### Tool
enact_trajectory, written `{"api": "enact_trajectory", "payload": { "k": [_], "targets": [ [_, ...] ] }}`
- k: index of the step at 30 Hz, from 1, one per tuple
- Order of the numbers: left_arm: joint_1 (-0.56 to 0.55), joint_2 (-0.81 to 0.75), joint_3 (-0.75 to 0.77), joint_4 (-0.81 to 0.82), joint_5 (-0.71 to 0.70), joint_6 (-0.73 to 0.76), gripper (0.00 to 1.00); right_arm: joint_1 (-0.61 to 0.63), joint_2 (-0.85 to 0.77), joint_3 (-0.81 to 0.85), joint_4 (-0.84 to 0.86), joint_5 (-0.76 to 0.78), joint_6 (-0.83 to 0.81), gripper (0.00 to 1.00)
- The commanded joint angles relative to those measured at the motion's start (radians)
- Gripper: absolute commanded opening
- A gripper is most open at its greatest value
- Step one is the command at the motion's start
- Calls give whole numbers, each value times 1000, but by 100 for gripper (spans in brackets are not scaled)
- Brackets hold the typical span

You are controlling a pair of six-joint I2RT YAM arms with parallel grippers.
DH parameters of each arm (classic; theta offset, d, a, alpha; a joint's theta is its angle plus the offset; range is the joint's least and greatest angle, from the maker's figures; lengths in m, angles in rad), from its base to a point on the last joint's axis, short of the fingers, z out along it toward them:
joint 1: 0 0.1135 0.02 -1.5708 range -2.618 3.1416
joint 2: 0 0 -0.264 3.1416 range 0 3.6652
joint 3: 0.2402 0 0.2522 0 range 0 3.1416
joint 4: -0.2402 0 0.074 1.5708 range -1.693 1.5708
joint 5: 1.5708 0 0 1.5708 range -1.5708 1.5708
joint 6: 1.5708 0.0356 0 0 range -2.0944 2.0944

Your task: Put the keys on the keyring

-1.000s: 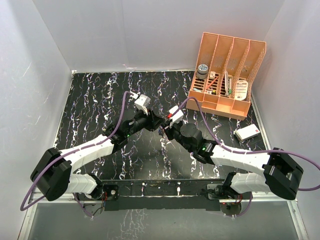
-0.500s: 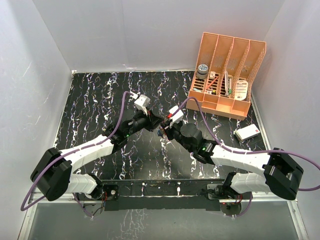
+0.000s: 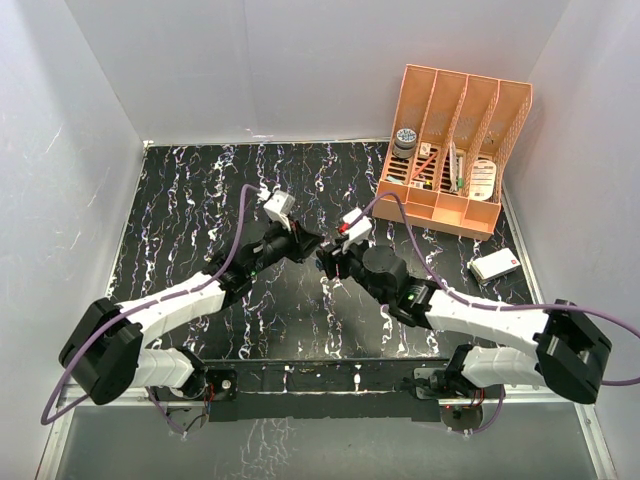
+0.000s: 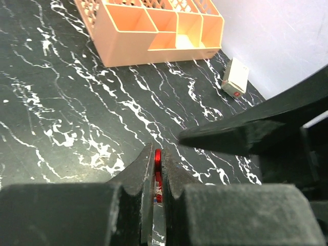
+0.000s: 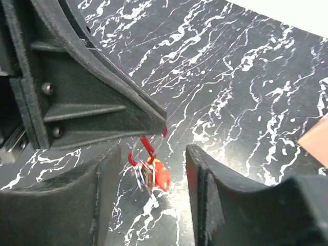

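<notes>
**Above the black marbled table [image 3: 190,190], two grippers meet over a ring of keys.**
The left gripper [image 4: 158,160] is pressed tight on the red wire keyring [image 5: 147,145], holding it off the table. The right gripper [image 3: 326,262] stands spread on either side of the keys [image 5: 146,176] dangling beneath the ring, a red-headed key [image 5: 161,178] among them. Threading appears to be under way; the next move likely calls for a careful pinch on one key without twisting the ring loose.

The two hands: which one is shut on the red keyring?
The left hand: its fingers pinch the keyring, keys hanging below. The right hand is open, a finger on each side of them.
</notes>
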Motion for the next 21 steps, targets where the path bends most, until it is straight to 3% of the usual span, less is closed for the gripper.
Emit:
{"api": "enact_trajectory", "payload": {
  "k": [1,8,13,21],
  "targets": [
    [49,-40,0,15,-46,-23,0,1,-122,17,-7,82,64,57],
    [143,-56,-6,0,-24,-45,0,1,-359,-92,-42,329,178,80],
    [168,-52,-5,-12,-4,-40,0,0,-345,-48,-125,386,183,98],
    [171,-31,-3,2,6,-54,0,1,-290,-33,-147,392,214,98]
  ]
}}
